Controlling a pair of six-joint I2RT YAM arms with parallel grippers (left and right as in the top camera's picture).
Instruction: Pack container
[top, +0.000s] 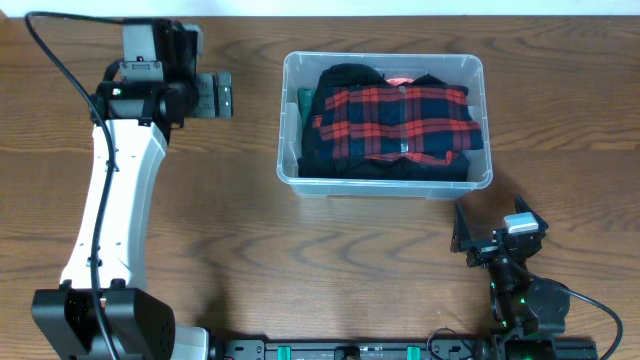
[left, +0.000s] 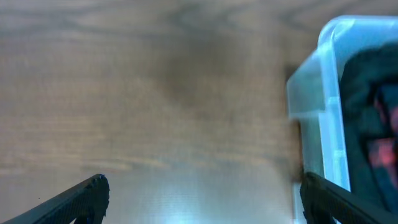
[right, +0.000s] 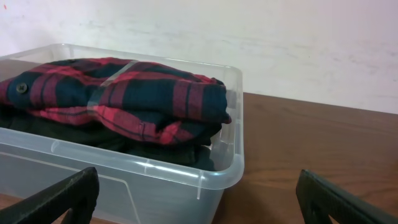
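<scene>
one clear plastic container (top: 385, 186), folded plaid cloth (top: 400, 125), woodgrain table (top: 300, 262)

The whole thing sits on a dark brown wooden worktop (top: 250, 250) with big wavy grain running mostly side to side, and the finish is matte for the most part. In the left wrist view there's a pale glare patch (left: 205, 193) low on the wood where light bounces off. It's soft-edged, and the light looks pretty even overall, with soft shadows on the wood. Behind the far edge of the worktop is a plain off-white wall (right: 280, 43), a bit mottled and smudgy, meeting the wood directly. From overhead that wall only shows as a thin pale strip along the top edge.
</scene>
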